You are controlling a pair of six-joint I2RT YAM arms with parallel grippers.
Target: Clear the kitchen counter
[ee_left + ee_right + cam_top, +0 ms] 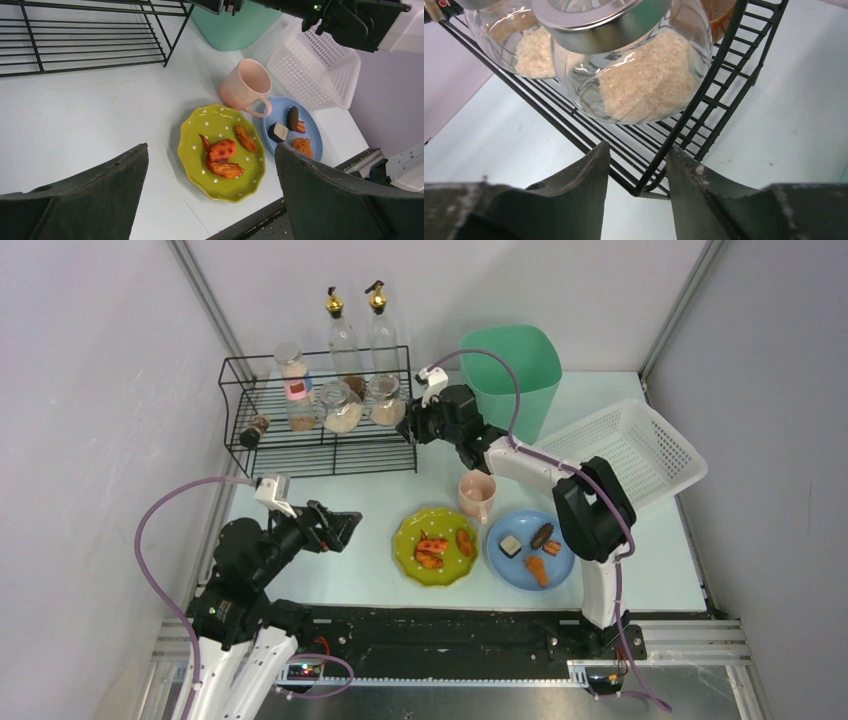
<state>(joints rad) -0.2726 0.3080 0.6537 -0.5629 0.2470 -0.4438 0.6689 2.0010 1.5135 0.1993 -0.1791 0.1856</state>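
The pale mint-green kitchen counter (330,505) carries a green dotted plate (403,540) with fried pieces, a blue plate (525,580) with food bits and a pink mug (477,495). My left gripper (345,528) is open and empty above the counter's left part. In the left wrist view (211,146) the green plate (192,165), the mug (240,85) and the blue plate (312,135) lie ahead of it. My right gripper (408,428) is open and empty at the black wire rack's right end. In the right wrist view (638,147) it sits just below a glass jar of white grains (639,85).
The black wire rack (320,455) at the back left holds several jars and two bottles; its corner (704,95) shows beyond the right fingers. A green bin (512,375) stands at the back. A white plastic basket (625,450) leans at the right.
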